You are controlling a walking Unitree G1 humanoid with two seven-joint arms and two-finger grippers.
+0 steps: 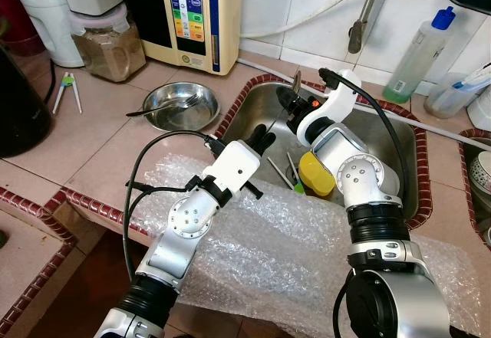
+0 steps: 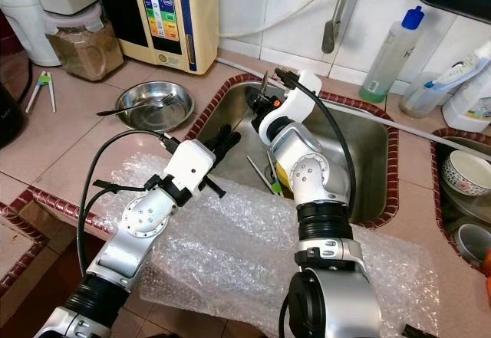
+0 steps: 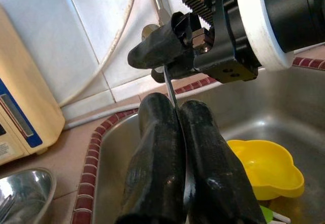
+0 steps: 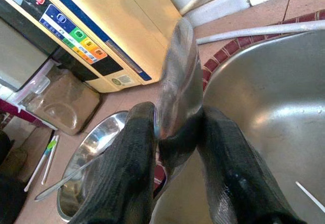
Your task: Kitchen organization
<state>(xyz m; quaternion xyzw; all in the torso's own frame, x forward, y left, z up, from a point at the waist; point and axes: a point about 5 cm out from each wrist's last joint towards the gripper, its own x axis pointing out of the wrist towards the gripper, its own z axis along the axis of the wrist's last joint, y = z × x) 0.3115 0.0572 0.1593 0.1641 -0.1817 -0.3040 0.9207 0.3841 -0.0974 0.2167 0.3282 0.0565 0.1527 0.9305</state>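
Observation:
A metal spoon [image 4: 175, 82] is held nearly level over the left end of the steel sink [image 1: 387, 150], its bowl poking out beyond my right gripper [image 1: 294, 102], which is shut on it. The spoon's thin handle [image 3: 170, 87] runs back from the right gripper into my left gripper [image 3: 175, 104], whose fingers are shut together around it. The left gripper [image 1: 263, 137] sits just below and left of the right one, at the sink's rim. A yellow flower-shaped bowl [image 1: 316, 173] lies in the sink under the right arm.
A steel bowl [image 1: 180, 106] with a utensil in it sits on the tiled counter left of the sink. Bubble wrap [image 1: 268, 238] covers the counter's front. A water purifier [image 1: 192, 16] and jar [image 1: 111, 47] stand behind; a soap bottle [image 1: 418, 54] is at right.

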